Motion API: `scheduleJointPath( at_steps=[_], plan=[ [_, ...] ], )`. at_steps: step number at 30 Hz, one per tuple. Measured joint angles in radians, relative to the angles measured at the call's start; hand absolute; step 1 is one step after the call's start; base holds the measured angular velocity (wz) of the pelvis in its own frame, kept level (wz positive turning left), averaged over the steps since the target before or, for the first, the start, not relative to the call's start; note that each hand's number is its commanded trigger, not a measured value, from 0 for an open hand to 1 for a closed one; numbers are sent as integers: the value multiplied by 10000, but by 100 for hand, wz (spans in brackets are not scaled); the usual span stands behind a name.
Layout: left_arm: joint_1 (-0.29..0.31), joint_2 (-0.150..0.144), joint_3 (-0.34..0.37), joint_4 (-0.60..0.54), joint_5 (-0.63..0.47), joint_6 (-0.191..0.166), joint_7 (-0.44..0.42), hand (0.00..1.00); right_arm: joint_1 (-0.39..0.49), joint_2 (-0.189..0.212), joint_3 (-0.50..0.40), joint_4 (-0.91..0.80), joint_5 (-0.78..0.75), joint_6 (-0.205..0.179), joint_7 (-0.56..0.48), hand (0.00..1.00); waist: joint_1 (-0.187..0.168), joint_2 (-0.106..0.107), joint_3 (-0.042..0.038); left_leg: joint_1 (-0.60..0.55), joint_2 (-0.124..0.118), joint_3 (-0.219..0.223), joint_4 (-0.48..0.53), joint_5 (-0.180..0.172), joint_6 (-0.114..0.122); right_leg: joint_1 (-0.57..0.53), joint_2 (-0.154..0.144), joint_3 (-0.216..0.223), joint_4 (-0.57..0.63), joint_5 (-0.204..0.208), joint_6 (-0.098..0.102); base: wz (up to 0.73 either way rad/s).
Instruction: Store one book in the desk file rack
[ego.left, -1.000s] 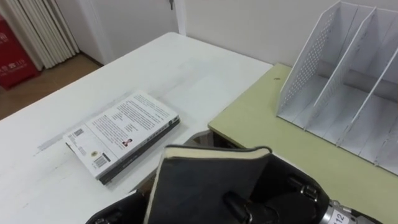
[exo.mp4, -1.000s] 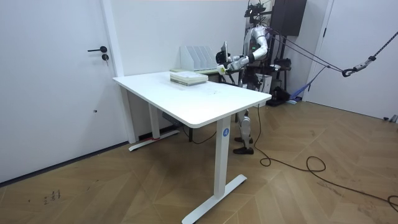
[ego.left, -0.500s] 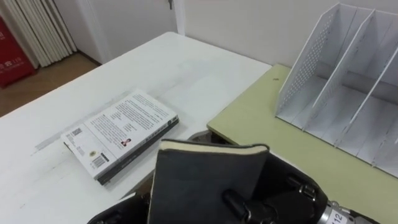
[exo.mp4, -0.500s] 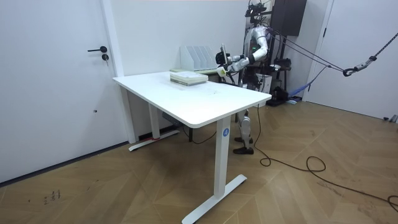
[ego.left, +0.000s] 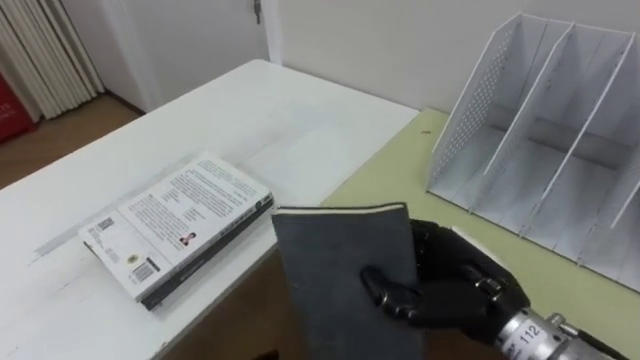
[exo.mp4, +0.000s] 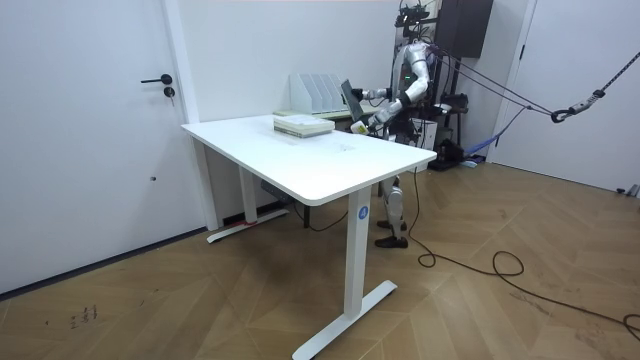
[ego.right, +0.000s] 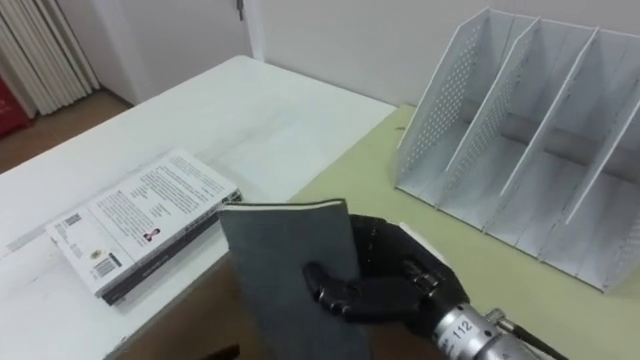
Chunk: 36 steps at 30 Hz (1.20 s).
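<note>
Left eye view: your right hand (ego.left: 452, 290) enters from the lower right. Its fingers are clamped on a dark grey book (ego.left: 335, 268), with the thumb across the cover. The book is held on edge, tilted, at lower centre, lifted off both worktops. A white file rack (ego.left: 535, 130) stands at the upper right on the green worktop (ego.left: 395, 185), apart from the book. A second, pale book (ego.left: 178, 228) lies flat at left on the white worktop (ego.left: 260, 110).

Room view: the robot stands behind the white worktop's far end with the grey book raised. Your left hand (exo.mp4: 358, 126) sits lower, near the worktop edge, and its state cannot be told.

Right eye view: the same grasp shows, and the book is not touching the rack.
</note>
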Motion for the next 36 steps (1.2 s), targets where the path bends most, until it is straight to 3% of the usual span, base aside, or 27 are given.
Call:
scheduleJointPath(
  at_steps=[5,9,11,14,18,23,28,36],
  plan=[
    [-115,-944,-378,1856,349,-197,784,0,-279,995,-16,-179,-2274,-121,-2740,100,-113,-108,-14,31,25,311,-127,0,0,-149,60,293,44,9,7,-15],
    [-154,-1272,-293,2715,291,-333,1150,0,-611,1108,-249,-452,-3557,-121,-4165,100,-224,-132,-37,-6,29,399,-129,0,0,-199,64,311,18,12,9,-4],
    [-216,-1550,34,3206,284,-365,1493,0,-625,1289,-407,-880,-3646,-194,-4910,100,-228,-122,-143,-65,36,410,-129,0,-1,-272,72,320,28,13,8,0],
    [-162,-1827,432,3720,311,-493,1781,0,-930,1299,-863,-1086,-3834,-234,-5708,100,-223,-119,-195,-27,35,425,-131,0,-1,-273,78,381,48,13,8,-5],
    [-85,-2013,880,4422,303,-788,2163,0,-1392,1300,-1791,-1302,-3963,-387,-6967,100,-207,-184,-189,70,46,585,-154,0,0,-272,103,519,39,11,11,-11],
    [-39,-2116,1193,5532,310,-840,2896,0,-1535,1298,-2462,-1922,-4081,-572,-8455,100,-218,-361,-185,86,103,723,-234,2,-7,-305,168,551,-21,55,-4,-3],
    [-267,-2134,1203,6032,423,-984,3293,0,-1633,1290,-2649,-1949,-4529,-669,-9173,100,-222,-548,-215,99,160,816,-309,23,-45,-304,236,554,-157,165,-36,-8],
    [-337,-2161,1491,6495,380,-1085,3294,0,-2041,1243,-3138,-2267,-4555,-725,-10075,100,-237,-644,-219,187,157,928,-444,18,-54,-282,242,555,-166,172,-30,-4]
  ],
)
